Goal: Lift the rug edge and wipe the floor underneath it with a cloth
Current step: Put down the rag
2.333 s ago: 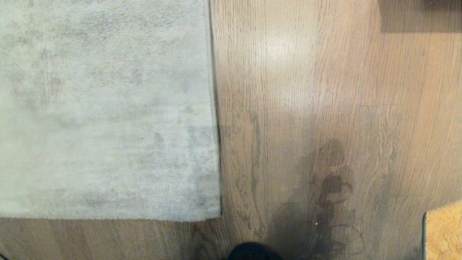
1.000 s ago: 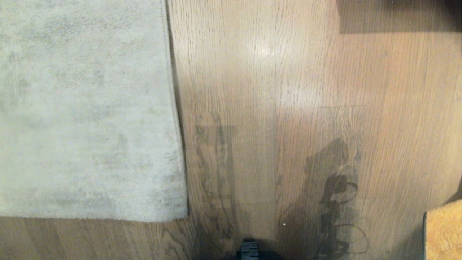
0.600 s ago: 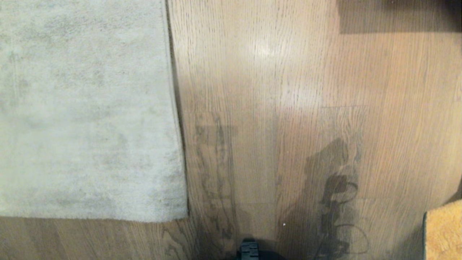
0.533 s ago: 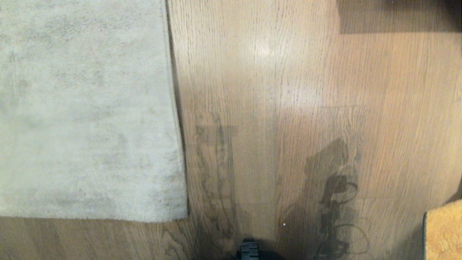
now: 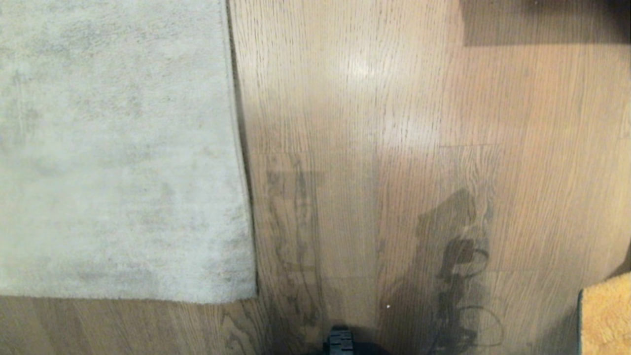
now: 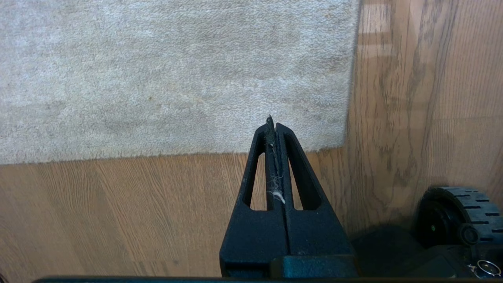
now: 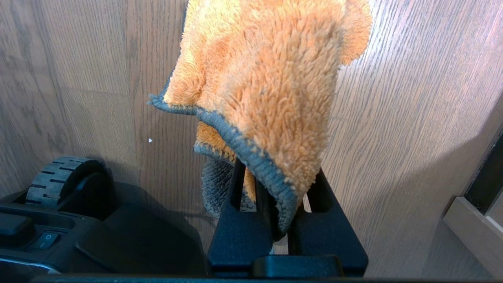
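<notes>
Above the floor [image 5: 394, 98], our right tool [image 7: 275, 196] pinches the cloth [image 7: 267, 78] ready for wiping; our left tool [image 6: 273, 125], closed and empty, faces the rug edge [image 6: 235, 149].

A dark furniture base [image 5: 544, 19] sits at the far right; pale wooden trim [image 7: 475, 232] shows nearby

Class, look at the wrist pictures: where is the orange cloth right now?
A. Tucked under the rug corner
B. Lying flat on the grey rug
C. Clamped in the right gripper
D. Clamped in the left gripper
C: the right gripper is shut on the cloth, which drapes over its fingers above the floor.
</notes>
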